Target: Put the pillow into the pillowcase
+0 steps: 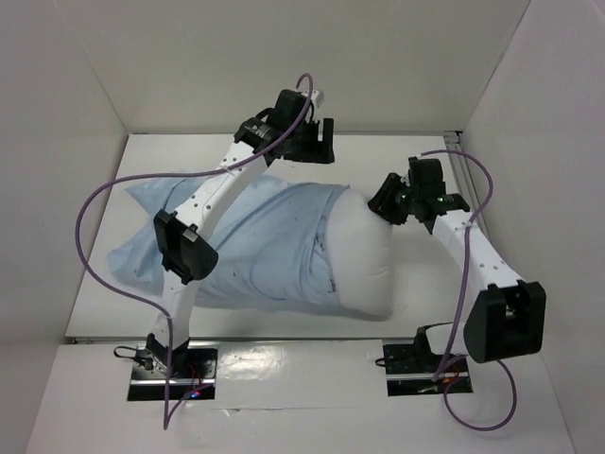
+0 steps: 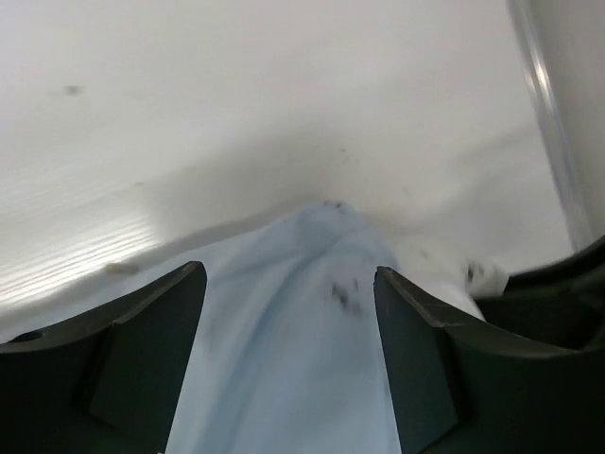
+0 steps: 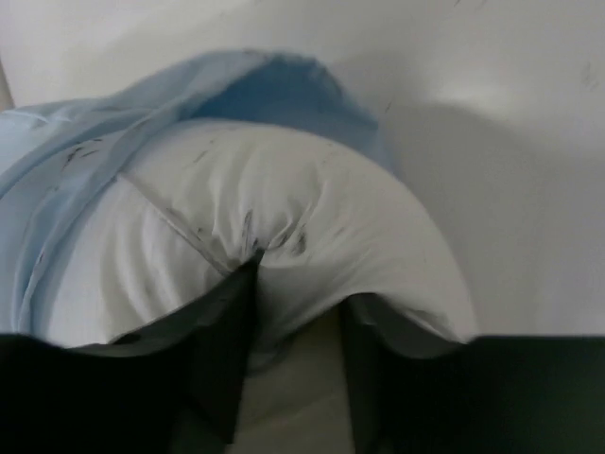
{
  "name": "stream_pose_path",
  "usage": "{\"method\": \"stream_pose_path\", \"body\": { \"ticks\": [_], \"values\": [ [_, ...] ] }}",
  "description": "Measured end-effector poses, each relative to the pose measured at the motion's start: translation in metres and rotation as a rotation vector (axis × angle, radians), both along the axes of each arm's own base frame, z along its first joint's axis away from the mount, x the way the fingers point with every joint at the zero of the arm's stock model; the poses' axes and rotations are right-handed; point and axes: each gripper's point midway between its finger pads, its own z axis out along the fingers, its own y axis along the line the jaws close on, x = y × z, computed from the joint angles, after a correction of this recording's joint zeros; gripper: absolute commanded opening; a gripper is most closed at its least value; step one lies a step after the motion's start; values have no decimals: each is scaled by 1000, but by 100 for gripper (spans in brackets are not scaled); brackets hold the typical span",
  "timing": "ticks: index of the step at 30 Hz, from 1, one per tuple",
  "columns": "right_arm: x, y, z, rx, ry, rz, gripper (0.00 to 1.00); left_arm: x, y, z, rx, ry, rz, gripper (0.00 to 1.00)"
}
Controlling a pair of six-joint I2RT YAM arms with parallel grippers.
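The white pillow (image 1: 364, 270) lies mid-table, its left part inside the light blue pillowcase (image 1: 255, 246) and its right end sticking out. My right gripper (image 1: 383, 203) is at the pillow's far right corner. In the right wrist view the gripper (image 3: 300, 284) is partly open around a fold of the pillow (image 3: 284, 199), with the pillowcase's edge (image 3: 57, 180) just behind. My left gripper (image 1: 324, 140) is open and holds nothing, over the far edge of the pillowcase. In the left wrist view the gripper (image 2: 288, 322) has blue pillowcase cloth (image 2: 284, 378) lying below its spread fingers.
White walls close in the table at the back (image 1: 284, 66), left (image 1: 57, 189) and right (image 1: 548, 142). Purple cables (image 1: 104, 203) loop from both arms. The left arm's forearm (image 1: 184, 246) crosses over the pillowcase.
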Motion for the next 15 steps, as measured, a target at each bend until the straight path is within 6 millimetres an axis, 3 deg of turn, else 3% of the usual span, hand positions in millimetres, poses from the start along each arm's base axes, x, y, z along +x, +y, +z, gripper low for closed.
{"method": "stream_pose_path", "body": {
  "ticks": [2, 6, 9, 11, 15],
  "values": [
    [20, -15, -11, 18, 9, -58, 77, -2, 16, 10, 66, -60, 52, 74],
    [32, -49, -18, 10, 0, -168, 97, -55, 22, 39, 166, -147, 62, 70],
    [22, -67, -7, -19, -49, -225, 98, -104, 13, 46, 203, -169, 33, 70],
    [11, -78, 8, -29, -103, -247, 100, -125, 6, 39, 233, -167, 24, 71],
    [-6, -87, 32, -54, -192, -236, 100, -131, 6, 9, 337, -136, 79, 71]
  ]
}}
